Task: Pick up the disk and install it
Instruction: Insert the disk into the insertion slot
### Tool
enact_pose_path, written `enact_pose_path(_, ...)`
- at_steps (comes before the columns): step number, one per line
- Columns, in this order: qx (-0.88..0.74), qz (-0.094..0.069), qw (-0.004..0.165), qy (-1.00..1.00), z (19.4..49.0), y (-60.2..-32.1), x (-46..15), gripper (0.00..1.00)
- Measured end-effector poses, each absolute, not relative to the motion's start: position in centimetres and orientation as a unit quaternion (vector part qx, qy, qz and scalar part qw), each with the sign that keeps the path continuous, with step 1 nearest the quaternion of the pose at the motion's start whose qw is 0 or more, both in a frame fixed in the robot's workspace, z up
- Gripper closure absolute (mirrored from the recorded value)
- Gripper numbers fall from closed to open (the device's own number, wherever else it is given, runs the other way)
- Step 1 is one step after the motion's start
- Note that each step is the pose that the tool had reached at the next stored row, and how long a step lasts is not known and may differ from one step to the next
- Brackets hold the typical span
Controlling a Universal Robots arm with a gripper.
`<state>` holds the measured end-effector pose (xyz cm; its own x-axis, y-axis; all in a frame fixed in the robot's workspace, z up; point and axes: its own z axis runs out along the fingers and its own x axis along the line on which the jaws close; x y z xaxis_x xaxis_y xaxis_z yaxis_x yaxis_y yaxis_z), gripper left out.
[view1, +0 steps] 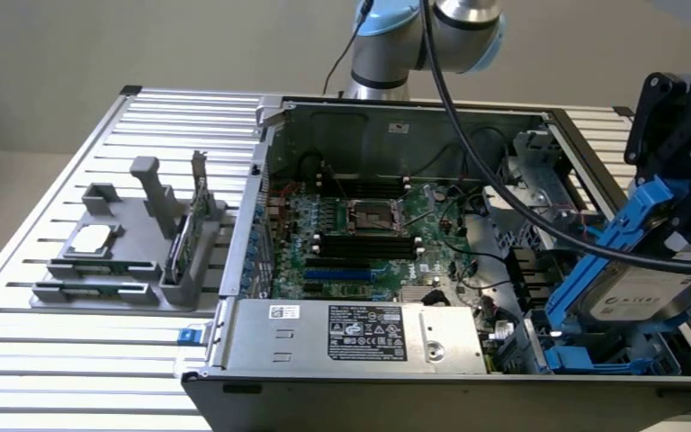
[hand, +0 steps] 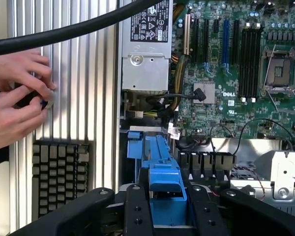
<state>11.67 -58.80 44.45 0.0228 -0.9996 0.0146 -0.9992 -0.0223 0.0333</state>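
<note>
The disk (view1: 636, 292), silver-grey metal with a white label and blue plastic rails, hung steeply tilted over the drive bay of the open computer case (view1: 240, 225), at the case's near corner on the exterior view's right. The jaws were clamped partway shut on its blue frame, gripping both sides. The case sat on the slatted desk (view1: 33, 360), where a person's hands (hand: 17, 103) held something small.

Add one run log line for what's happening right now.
gripper: shut on disk | disk: held tilted over computer case, exterior view's right side | installed: no
</note>
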Motion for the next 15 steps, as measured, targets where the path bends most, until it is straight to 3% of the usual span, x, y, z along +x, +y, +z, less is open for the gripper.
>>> enact_pose_path(15, 0.717, -0.014, 0.017, -0.697, 42.9, -59.2, 11.8, 0.67)
